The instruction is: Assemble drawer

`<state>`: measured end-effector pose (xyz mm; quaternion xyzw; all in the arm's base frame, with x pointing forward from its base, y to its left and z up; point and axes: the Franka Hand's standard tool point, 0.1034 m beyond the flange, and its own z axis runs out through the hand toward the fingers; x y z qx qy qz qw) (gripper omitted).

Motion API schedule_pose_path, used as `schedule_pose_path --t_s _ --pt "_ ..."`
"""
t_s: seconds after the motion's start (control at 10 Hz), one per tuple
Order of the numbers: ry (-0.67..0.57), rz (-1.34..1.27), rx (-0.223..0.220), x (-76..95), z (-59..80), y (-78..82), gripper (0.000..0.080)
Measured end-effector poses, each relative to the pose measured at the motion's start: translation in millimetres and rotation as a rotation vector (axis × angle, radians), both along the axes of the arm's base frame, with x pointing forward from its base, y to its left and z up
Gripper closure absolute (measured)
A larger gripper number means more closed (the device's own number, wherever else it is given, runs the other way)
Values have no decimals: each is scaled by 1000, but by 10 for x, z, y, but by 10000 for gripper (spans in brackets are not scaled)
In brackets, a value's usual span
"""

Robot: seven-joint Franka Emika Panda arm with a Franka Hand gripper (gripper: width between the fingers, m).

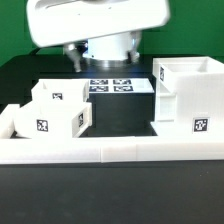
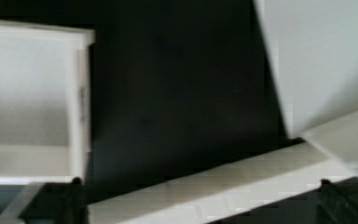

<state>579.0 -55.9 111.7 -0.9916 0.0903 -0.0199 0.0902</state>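
Observation:
Three white drawer parts stand on the black table. Two small open-topped boxes are at the exterior view's left. A taller open box (image 1: 186, 92) is at the exterior view's right. My arm's white body (image 1: 100, 25) hangs high over the front of the table, well above all three parts. In the wrist view my gripper (image 2: 190, 197) is wide open and empty, with dark fingertips (image 2: 44, 203) showing at both sides. Far below it I see a white part (image 2: 25, 100), another white part (image 2: 327, 70) and a slanting white bar (image 2: 211, 185).
A white wall (image 1: 110, 152) runs along the front and turns back at the exterior view's left edge. The marker board (image 1: 112, 86) lies flat behind the boxes. Black table (image 1: 120, 115) lies between the boxes.

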Motion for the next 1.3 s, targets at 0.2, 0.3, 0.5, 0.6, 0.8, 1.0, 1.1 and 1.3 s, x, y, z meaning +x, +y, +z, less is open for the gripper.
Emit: schedule_pose_path --t_s 0.2,0.3,0.5,0.6,0.8,1.0,1.1,1.3 --pt "1 33 -3 -8 -83 -98 150" --pt "2 33 -3 -11 -89 -95 150" --pt "3 33 -3 -14 -94 -96 150" --pt "6 31 -4 -21 -107 -105 150" --pt "40 -16 -40 -96 -359 -218 150" --pt "55 -26 -50 -149 -530 -320 150" --pt "57 -30 -52 -156 -569 -323 150" --pt "57 -33 -57 -167 -654 -333 151"
